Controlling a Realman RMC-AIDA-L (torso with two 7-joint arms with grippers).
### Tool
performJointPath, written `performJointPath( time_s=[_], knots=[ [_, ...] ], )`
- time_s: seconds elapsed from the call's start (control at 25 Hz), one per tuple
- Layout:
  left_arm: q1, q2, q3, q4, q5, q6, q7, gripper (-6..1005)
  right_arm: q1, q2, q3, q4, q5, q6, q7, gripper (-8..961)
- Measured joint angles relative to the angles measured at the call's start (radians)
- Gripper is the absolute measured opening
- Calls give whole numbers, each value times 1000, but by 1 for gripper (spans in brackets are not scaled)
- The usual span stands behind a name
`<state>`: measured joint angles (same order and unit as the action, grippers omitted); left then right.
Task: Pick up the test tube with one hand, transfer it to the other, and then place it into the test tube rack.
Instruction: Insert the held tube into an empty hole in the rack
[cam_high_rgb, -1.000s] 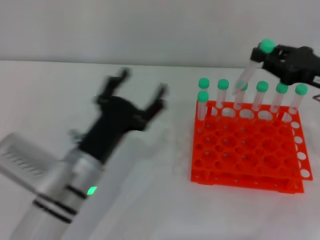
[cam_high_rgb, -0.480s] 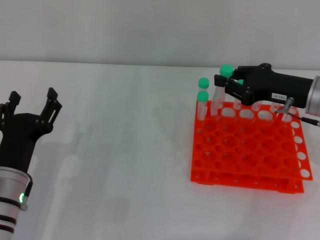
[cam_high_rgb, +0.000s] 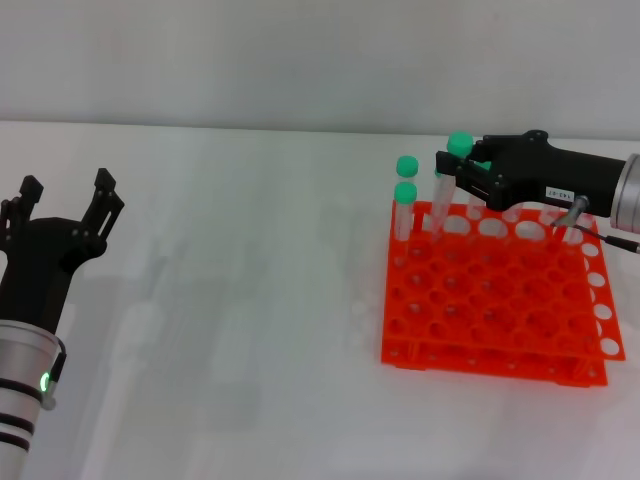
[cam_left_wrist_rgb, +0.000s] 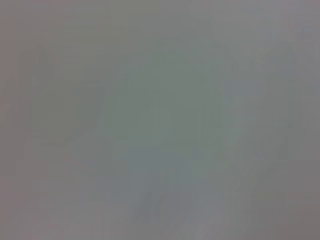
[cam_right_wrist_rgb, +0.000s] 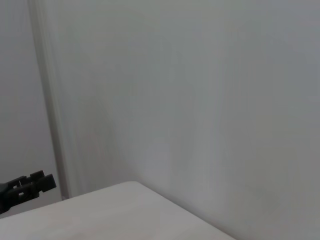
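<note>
Now the right claw (cam_high_rgb: 452, 178) is over the back row of the orange rack (cam_high_rgb: 497, 300), and it pinches the test tube (cam_high_rgb: 444, 196) just under its green cap. The tube stands almost upright, a little tilted, and its lower end is already inside a hole of the back row, near the left corner of the rack. Just to the left of it, two other tubes with green caps (cam_high_rgb: 405, 190) stand in the corner holes, close to it but not touching as far as I can see. More tubes behind the right claw are mostly hidden by it. The left claw (cam_high_rgb: 62, 205) is well apart, at the left edge of the white counter (cam_high_rgb: 250, 300), with its two fingers spread and nothing between them. In the right wrist view, the left claw (cam_right_wrist_rgb: 27, 187) shows far off.
</note>
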<state>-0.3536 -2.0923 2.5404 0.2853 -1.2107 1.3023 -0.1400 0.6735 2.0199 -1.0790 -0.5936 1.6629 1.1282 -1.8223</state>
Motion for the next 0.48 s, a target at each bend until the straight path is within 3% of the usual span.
performJointPath(
  time_s=[0.48],
  knots=[
    [-26, 0, 0, -4, -3, -12, -1, 892, 3, -4, -2, 14, -8, -6, 1, 230]
  ],
)
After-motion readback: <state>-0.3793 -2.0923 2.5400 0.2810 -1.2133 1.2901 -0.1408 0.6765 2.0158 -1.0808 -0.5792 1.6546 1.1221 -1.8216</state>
